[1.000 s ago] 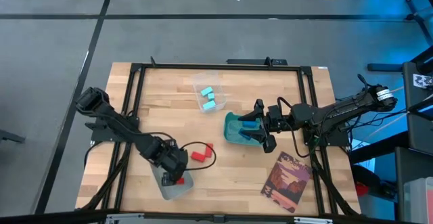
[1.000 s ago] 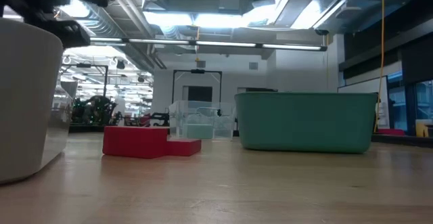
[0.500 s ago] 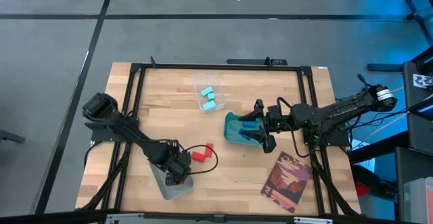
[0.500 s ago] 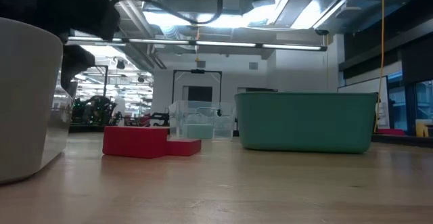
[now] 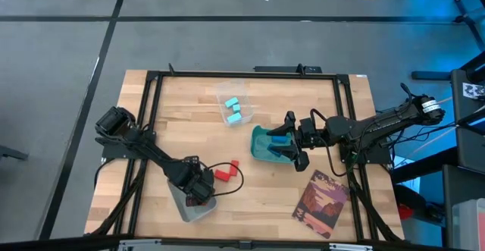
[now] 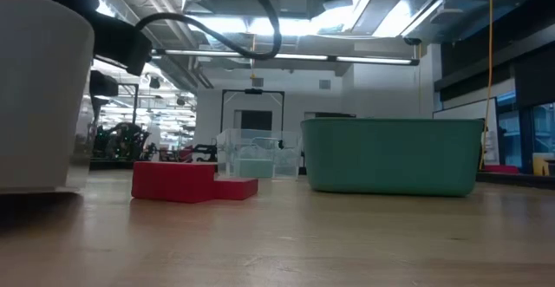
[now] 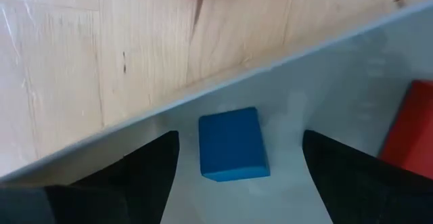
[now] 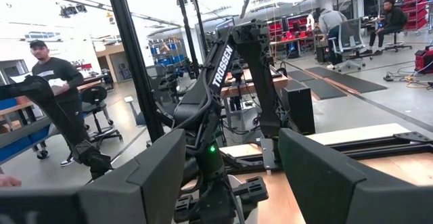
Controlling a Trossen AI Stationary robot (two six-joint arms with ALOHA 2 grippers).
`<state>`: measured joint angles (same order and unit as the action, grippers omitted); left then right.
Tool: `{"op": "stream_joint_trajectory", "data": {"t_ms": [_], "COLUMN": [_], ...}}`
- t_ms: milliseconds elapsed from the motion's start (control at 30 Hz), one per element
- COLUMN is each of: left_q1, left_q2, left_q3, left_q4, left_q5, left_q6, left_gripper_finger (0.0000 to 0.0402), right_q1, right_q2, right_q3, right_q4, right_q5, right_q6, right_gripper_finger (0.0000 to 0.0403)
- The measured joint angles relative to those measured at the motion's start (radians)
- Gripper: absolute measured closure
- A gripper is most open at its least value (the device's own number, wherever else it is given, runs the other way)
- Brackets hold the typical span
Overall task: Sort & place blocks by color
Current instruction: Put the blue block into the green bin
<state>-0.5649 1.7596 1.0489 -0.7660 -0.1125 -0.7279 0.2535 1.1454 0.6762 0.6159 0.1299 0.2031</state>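
I was a two-armed robot at a wooden table [image 5: 265,198], seen from above. My left gripper [image 5: 198,194] hung over the grey tray [image 5: 182,204] at the near left of the table. Its fingers [image 7: 128,176] stood wide apart with nothing gripped between them. In the left wrist view a dark blue block [image 7: 231,145] lay loose on the tray floor between those fingers, touching neither one. A red block [image 7: 408,129] lay in the same tray, near the blue one but apart from it.

Just right of the grey tray, two more red blocks [image 5: 225,172] lay on the bare wood, touching each other. From table height they showed as one low red shape [image 6: 192,183].

My right gripper [image 5: 291,148] was over the teal bin [image 5: 261,146] near the middle of the table. Its fingers [image 8: 145,176] stood partly apart, and they held nothing. At least one dark blue block [image 5: 281,139] showed in the bin beside the gripper.

Farther back, a clear container [image 5: 223,92] held three light cyan blocks [image 5: 234,109]. A picture card [image 5: 320,204] lay at the near right of the table. In the room beyond the table, people [image 8: 54,82] stood or sat.
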Motion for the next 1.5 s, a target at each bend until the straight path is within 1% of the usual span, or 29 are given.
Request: {"op": "stream_joint_trajectory", "data": {"t_ms": [100,200,333,400,467,567,700,1000,1133,1233,1367,1500], "left_q1": [0.000,0.000,-0.001,-0.001,-0.002,-0.001,-0.001,-0.001,-0.001,-0.001,0.004,0.010], "left_q2": [-0.001,-0.002,-0.001,0.005,0.005,0.003,0.003,0.002,0.001,-0.010,-0.057,-0.125], "left_q3": [0.000,0.000,-0.002,-0.004,-0.005,-0.005,-0.005,-0.004,-0.004,-0.001,-0.001,-0.001], "left_q4": [0.002,0.005,0.012,0.034,0.022,0.030,0.024,0.021,0.019,0.016,-0.013,-0.030], "left_q5": [0.009,0.008,-0.008,0.006,0.008,0.009,0.009,0.024,0.029,0.028,0.027,0.015], "left_q6": [-0.001,-0.001,-0.003,-0.004,-0.004,-0.004,-0.004,-0.004,0.002,0.007,0.037,0.020], "left_gripper_finger": [0.0098,0.0116,0.0172,0.0208,0.0242,0.0283,0.0319,0.0380,0.0391,0.0387,0.0360,0.0319], "right_q1": [0.000,0.000,0.000,0.000,0.000,0.000,0.000,0.000,0.000,0.000,0.000,0.000], "right_q2": [0.000,0.000,0.000,0.000,0.000,0.000,0.000,0.000,0.000,0.000,0.000,0.000], "right_q3": [0.000,0.000,0.000,0.000,0.000,0.000,0.000,0.000,0.000,0.000,0.001,0.002], "right_q4": [0.000,0.000,0.000,0.000,0.000,0.000,-0.004,-0.006,-0.006,-0.006,-0.006,-0.006], "right_q5": [0.000,0.000,0.000,0.000,0.000,0.000,0.000,0.000,0.000,0.000,0.000,0.000], "right_q6": [-0.001,-0.001,-0.002,-0.002,-0.002,-0.002,-0.002,-0.002,-0.002,-0.002,-0.002,-0.002], "right_gripper_finger": [0.0162,0.0162,0.0162,0.0162,0.0162,0.0162,0.0162,0.0162,0.0162,0.0162,0.0162,0.0162]}}
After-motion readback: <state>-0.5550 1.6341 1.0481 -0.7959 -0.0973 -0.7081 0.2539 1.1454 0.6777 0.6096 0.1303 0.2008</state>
